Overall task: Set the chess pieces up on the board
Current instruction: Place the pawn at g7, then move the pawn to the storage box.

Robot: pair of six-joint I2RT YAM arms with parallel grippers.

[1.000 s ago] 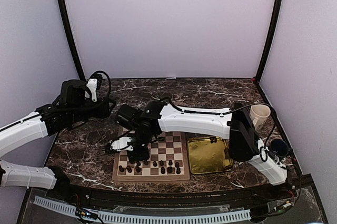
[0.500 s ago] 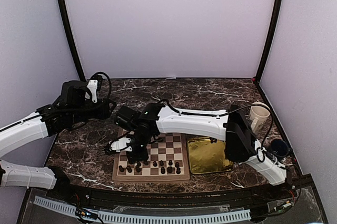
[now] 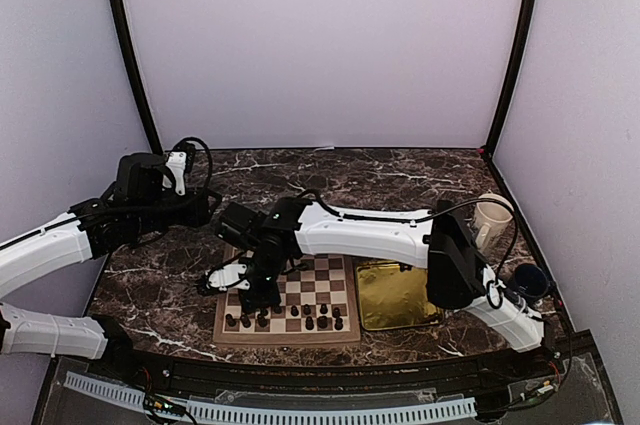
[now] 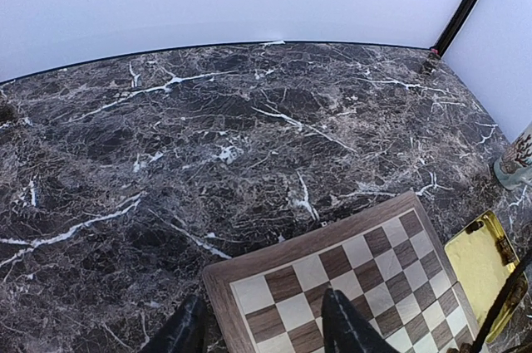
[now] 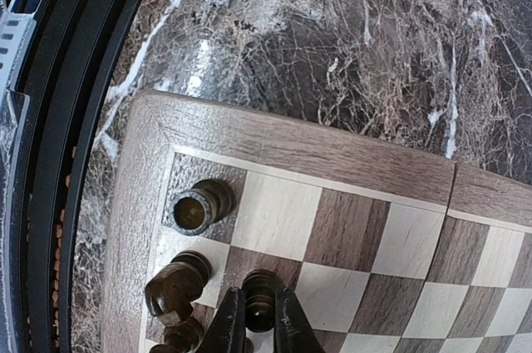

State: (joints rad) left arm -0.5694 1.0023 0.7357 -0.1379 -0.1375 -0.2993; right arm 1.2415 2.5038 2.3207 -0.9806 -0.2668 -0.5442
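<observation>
The board (image 3: 326,276) lies at the front middle of the table, with several dark chess pieces (image 3: 300,321) in its nearest rows. My right gripper (image 3: 262,291) reaches down over the board's near-left part. In the right wrist view it (image 5: 259,296) is shut on a small pawn (image 5: 260,281) that stands on a dark square of the board (image 5: 332,154), beside a rook (image 5: 198,206) in the corner and a knight (image 5: 173,291). My left gripper (image 4: 266,332) hangs open above the far-left corner of the board (image 4: 366,262), holding nothing.
A shiny gold tray (image 3: 395,295) lies right of the board, its corner also in the left wrist view (image 4: 478,257). A cream cup (image 3: 492,215) and a dark cup (image 3: 530,280) stand at the right edge. The black front rail (image 5: 50,120) runs close to the board.
My right arm has eased slightly left and toward the near edge, the pawn still between its fingers. The left arm has not moved.
</observation>
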